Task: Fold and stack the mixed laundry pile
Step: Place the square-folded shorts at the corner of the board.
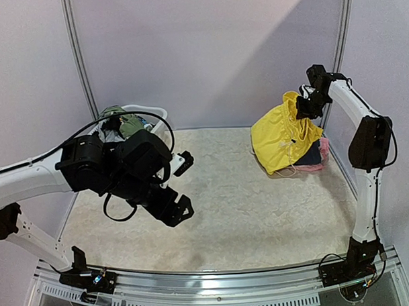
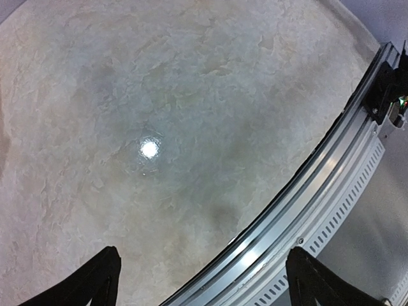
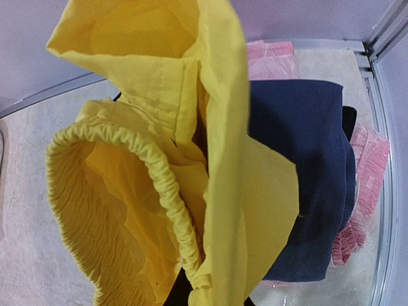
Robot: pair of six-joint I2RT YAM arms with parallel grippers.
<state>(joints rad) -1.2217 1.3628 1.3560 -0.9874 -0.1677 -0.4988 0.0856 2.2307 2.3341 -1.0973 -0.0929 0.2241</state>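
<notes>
Top view: right gripper [image 1: 308,104] pinched the yellow garment [image 1: 279,134], which slanted down to the left over the stack [image 1: 313,156]; left gripper [image 1: 182,187] gaped, well left of it.

No legible text, label, brand, number or sign is appearing in any of the three views. The yellow garment [image 3: 127,191], which is hanging from the right gripper [image 1: 302,108], is showing plain fabric only.
</notes>
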